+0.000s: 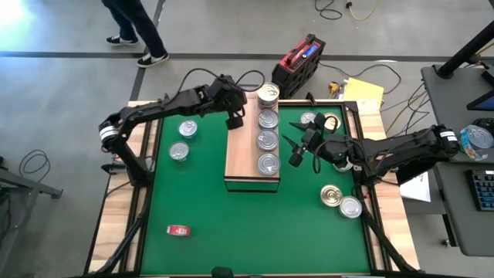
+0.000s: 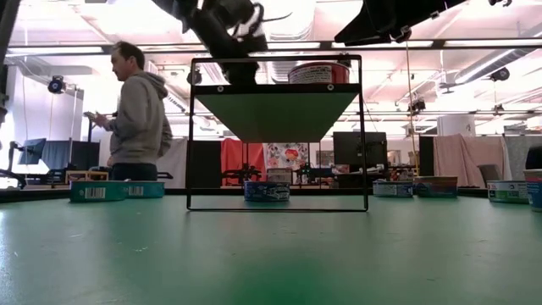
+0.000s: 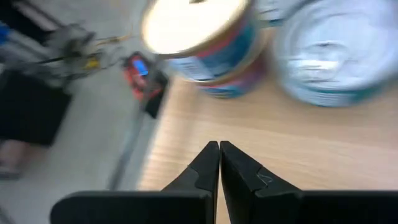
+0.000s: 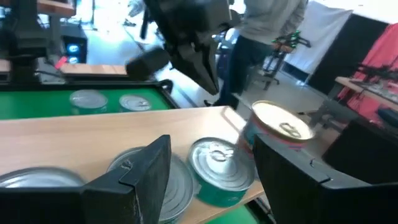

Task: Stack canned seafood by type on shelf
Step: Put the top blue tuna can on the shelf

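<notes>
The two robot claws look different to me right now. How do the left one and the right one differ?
The left gripper has its fingers pinched shut with nothing between them; the right gripper stands open, also empty. The left gripper hangs over the bare side of the shelf, beside its far cans; the right gripper waits off the shelf's other side, above the green mat. Both are dark two-finger claws pointed toward the row of cans.

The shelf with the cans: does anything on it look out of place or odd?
No. On the shelf the cans stand in one row, and the far one, a taller gold-lidded stack, stands just inside the far edge. The rest are silver-lidded singles lying fully on the board. No can is tipped or spilled. A small red flat object lies alone on the mat.
</notes>
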Controlling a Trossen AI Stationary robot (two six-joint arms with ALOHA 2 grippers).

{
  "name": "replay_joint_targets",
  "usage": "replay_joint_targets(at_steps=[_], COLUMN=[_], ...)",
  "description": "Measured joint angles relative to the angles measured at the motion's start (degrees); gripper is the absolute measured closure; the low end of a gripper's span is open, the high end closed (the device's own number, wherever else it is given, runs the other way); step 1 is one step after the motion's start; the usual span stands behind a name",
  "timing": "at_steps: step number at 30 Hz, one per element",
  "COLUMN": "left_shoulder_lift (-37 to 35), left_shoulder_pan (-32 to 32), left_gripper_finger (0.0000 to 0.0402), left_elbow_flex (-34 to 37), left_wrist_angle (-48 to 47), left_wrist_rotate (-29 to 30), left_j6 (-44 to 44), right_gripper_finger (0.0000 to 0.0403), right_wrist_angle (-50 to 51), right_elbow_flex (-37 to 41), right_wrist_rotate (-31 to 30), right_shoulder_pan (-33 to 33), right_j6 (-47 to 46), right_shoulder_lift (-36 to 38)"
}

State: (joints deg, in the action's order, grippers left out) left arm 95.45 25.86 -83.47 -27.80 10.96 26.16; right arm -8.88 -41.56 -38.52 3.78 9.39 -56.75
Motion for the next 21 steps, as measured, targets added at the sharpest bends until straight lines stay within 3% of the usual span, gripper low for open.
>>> replay_joint_targets(at_steps=[4,9,17,21], left_shoulder_lift=[-3.11,-7.91,-19.63,-24.89], left_shoulder_pan=[-2.39,-6.54,-15.77,-21.78], left_gripper_finger=[0.0401,0.0401,0.0401,0.0401], left_elbow_flex=[1.19,5.59,17.07,21.66], left_wrist_angle=[-5.24,-6.02,-1.03,2.46], left_wrist_rotate=[-5.96,-5.95,5.56,6.52], left_j6=[-1.24,-2.46,-7.73,-9.14], right_gripper_finger=[0.0184,0.0197,0.0288,0.035], right_wrist_angle=[1.95,2.65,7.97,10.43], right_elbow_flex=[0.0,0.0,-2.42,-3.06], right_wrist_rotate=[6.19,18.1,25.23,25.26], right_shoulder_pan=[1.55,4.25,10.73,14.23], right_j6=[-2.29,-5.37,-10.95,-15.15], right_shoulder_lift=[0.11,0.15,0.12,0.02])
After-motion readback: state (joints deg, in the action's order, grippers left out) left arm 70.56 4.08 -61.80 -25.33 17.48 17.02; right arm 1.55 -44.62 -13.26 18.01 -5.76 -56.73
